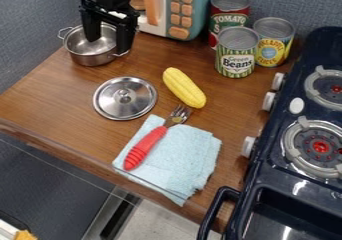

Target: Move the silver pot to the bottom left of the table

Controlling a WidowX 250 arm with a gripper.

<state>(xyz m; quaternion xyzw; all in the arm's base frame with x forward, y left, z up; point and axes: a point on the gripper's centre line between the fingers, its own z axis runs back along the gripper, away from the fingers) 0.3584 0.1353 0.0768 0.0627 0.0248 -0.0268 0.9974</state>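
Diagonally aligned handles (61,32), silver pot (88,58) upright

pot (87,57): partly behind gripper (108,44) | toy microwave (200,4): top cropped | stove (270,159): right cropped

Pot (87,53) & lid (137,100) were metal, smooth w/ a bright shine; fork (150,143) had metal tines & a ridged, plastic-looking handle w/ a slight gloss. Table (57,96) looked like wood, smooth w/ a low sheen, towel (177,156) was matt, rough-ish cloth, & corn (184,87) looked like bumpy plastic. Cans (236,66) had ridged metal tops & paper-type labels, stove (260,186) was v. glossy, mat'l unclear.
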